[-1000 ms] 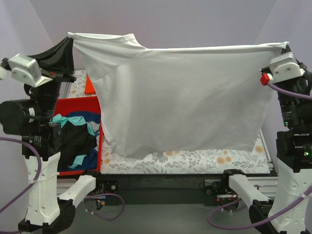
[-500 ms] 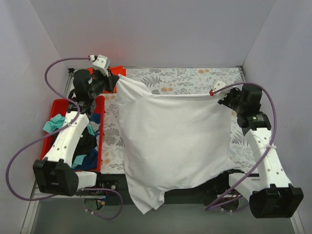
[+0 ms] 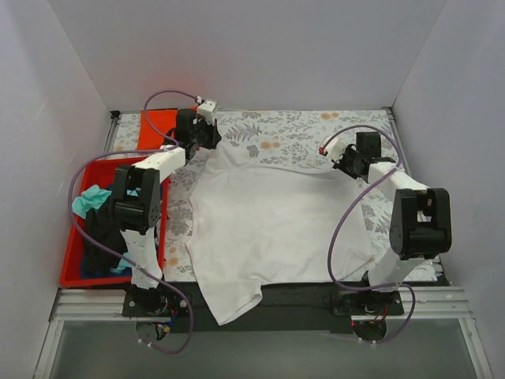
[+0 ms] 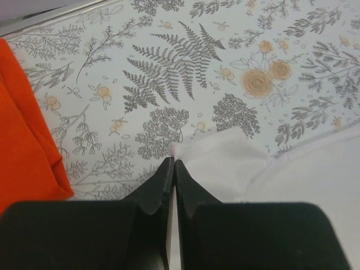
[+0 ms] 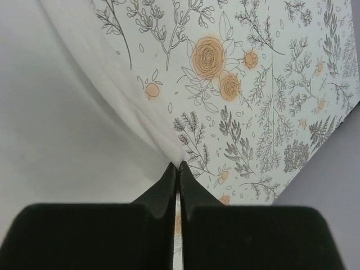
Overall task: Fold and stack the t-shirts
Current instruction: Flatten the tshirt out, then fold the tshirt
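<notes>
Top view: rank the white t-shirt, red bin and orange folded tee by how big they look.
Largest: the big white cloth t-shirt.
Next: the red plastic bin.
Smallest: the orange-red folded tee, though the left arm hides part of it.

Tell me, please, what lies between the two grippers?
The white t-shirt: its far edge runs from the left gripper to the right gripper, both pinching it, in the top view.

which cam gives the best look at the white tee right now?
Top external: the whole white t-shirt shows, spread on the table, one corner hanging over the near edge. Left wrist shows only the corner pinched in the left tool; right wrist only an edge pinched in the right tool.
</notes>
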`<state>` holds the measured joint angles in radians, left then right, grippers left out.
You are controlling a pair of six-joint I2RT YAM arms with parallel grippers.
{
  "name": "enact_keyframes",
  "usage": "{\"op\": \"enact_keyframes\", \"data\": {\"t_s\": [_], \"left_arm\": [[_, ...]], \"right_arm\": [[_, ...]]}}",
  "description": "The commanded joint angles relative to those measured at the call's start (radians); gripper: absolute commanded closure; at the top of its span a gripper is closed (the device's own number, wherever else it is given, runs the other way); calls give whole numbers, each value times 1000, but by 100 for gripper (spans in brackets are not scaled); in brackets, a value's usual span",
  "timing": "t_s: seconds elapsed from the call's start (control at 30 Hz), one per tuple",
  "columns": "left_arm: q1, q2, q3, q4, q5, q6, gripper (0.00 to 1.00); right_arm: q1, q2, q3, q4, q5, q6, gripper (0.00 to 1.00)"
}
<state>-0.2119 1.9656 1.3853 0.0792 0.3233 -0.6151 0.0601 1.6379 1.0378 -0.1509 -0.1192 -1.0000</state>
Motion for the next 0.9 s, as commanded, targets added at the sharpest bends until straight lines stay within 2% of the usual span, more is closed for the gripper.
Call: {"op": "enact_keyframes", "data": {"t_s": [0.0,0.13,0.27,0.6,0.87], "left_arm": [[0,50,122,60,-47,23,100],[2,81,161,59,-21,67,100],[-1,44,141,48,-20,103,100],[-3,-233,-150,45,37,141,100],[-44,-450,-367,-62,62,190,100]], "right_arm": [[-6,59,106,73,16,-12,99],[-13,115,160,70,32,-8,99],[-16,114,177,68,32,-8,99],[-20,7,88,42,-34,-23,99],[-19,-82,-4,40,-53,-51,99]]}}
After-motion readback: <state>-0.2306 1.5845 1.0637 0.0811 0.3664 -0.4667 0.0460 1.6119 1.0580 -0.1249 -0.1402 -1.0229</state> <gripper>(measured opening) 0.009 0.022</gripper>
